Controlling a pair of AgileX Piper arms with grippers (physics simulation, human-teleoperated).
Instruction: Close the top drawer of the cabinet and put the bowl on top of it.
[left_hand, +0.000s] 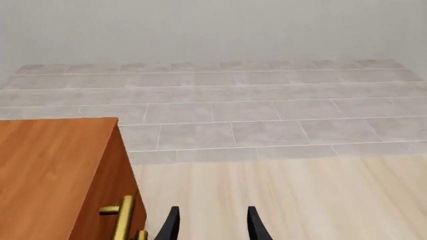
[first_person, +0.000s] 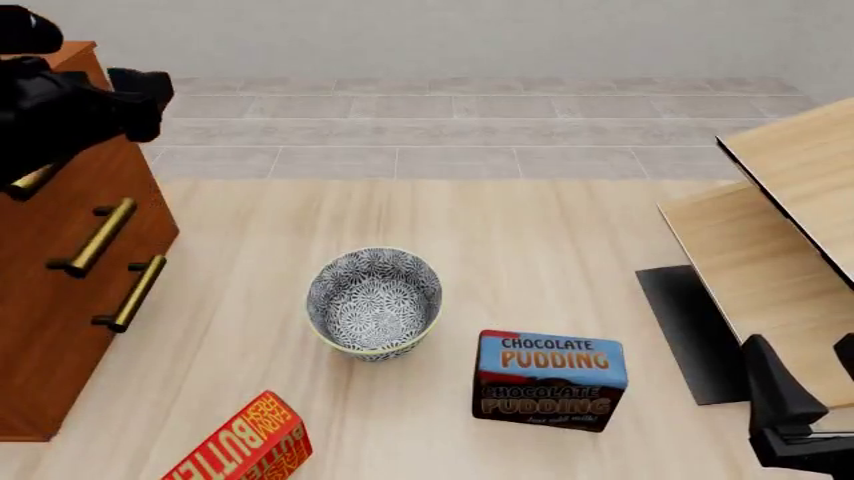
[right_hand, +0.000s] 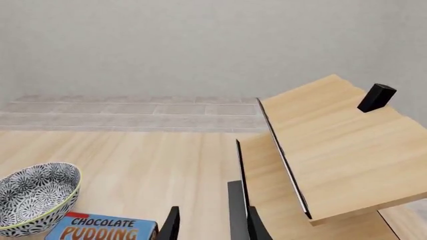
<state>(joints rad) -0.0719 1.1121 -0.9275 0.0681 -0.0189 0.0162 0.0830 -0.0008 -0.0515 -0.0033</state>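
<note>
Over at the table's left edge stands the cabinet (first_person: 80, 300), reddish-brown, with two lower drawer fronts showing brass bar handles (first_person: 96, 237) in the front view; the top drawer (first_person: 74, 160) is mostly hidden behind the left arm's dark body, so whether it is pushed home cannot be told from here. Left gripper (left_hand: 211, 223) hangs just beside the cabinet's upper corner, its two black fingertips apart with nothing between them, a brass handle (left_hand: 121, 218) right next to it in the left wrist view. Centre table, well apart from the cabinet, sits the bowl (first_person: 375, 303), upright, blue-grey floral with a pale rim (nothing inside it). Just to its right stands a chocolate pudding box (first_person: 550, 379), and near the front edge a red butter box (first_person: 247, 445) lies tilted. Right gripper (right_hand: 212, 225) hovers low at the near right, fingers parted and holding nothing, beside the pale light-wood furniture (first_person: 787, 230) with its dark-edged panels.
</note>
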